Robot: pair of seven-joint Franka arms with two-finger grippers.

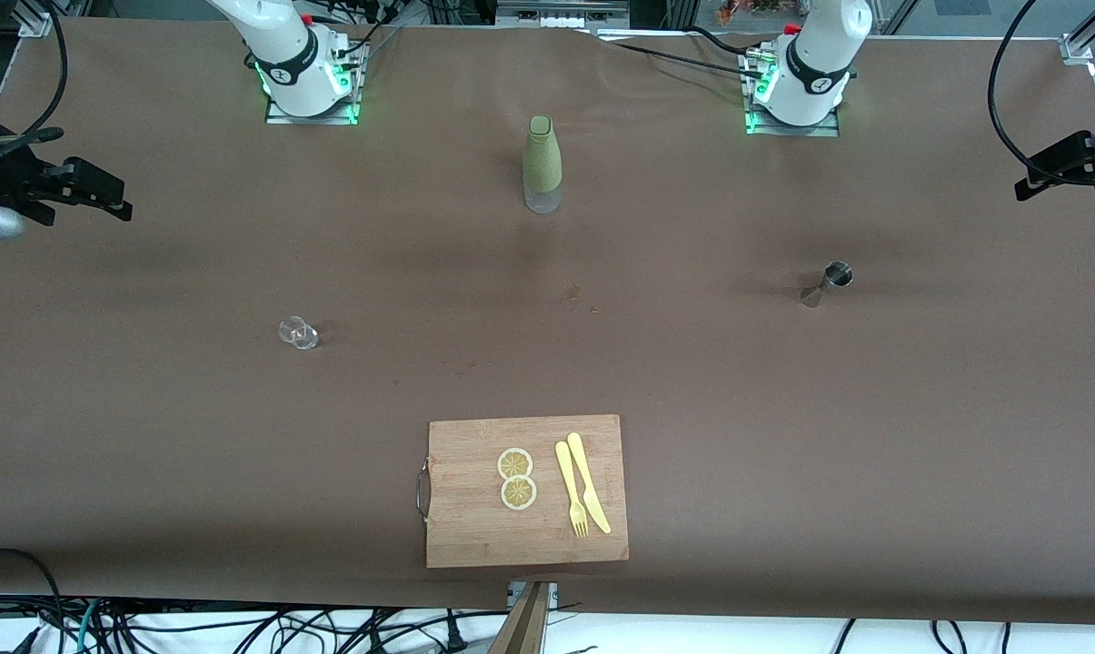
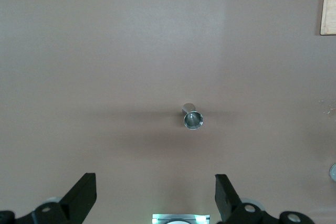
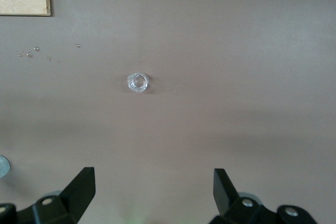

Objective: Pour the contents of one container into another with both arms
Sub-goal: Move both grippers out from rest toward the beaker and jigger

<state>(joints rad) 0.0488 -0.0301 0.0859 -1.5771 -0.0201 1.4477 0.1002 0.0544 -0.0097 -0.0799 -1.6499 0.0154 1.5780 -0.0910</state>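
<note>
Brown matte worktop [image 1: 147, 436], cloth-like, few creases, some small droplets/specks near centre. Black cables hang at both ends and along the front edge; black grippers stick in at each end.

Wooden cutting board [image 1: 526, 491] w/ metal handle sits nearest the front camera, mid-worktop; on it 2 lemon slices [image 1: 516, 478] touching each other, plus a yellow fork [image 1: 571, 489] & yellow knife [image 1: 588, 482] side by side. Nothing stands between the containers.

Bottle [image 1: 542, 164], green woven sleeve, clear base, upright, between the two arm bases. Metal jigger [image 1: 826, 283] upright toward left arm's end; steel, hourglass shape, open mouth up. Small clear glass [image 1: 298, 332] toward right arm's end, upright, a bit nearer the front camera than the jigger. All three well apart.

Left tool [image 2: 155, 203]: high over the jigger [image 2: 192, 118], fingers wide apart, holding nothing. Right tool [image 3: 154, 198]: high over the glass [image 3: 138, 82], fingers wide apart, holding nothing. The grippers and the white arm bases show in front view; green lights at both bases.
</note>
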